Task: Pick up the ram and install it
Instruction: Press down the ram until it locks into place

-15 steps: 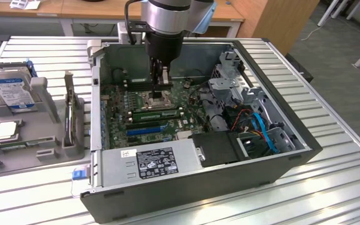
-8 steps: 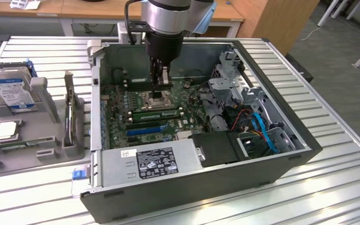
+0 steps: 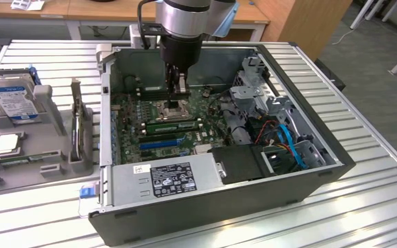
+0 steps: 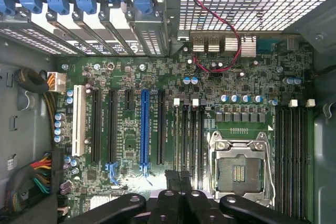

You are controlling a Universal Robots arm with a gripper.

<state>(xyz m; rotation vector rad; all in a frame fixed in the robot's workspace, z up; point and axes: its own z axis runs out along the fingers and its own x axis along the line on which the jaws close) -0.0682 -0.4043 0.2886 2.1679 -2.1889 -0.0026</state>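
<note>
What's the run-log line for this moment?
claw: shut, near CPU socket inside case | ram: on motherboard beside socket | seating: cannot tell

Exterior high oblique, wrist close straight down, sharing motherboard [image 3: 130, 124]

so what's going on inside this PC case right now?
The robot arm's claw hangs shut inside the open black computer case, above the silver CPU socket, with nothing visibly in it. A long thin green ram stick stands in a black slot beside the socket; whether it's fully seated I can't tell.
</note>
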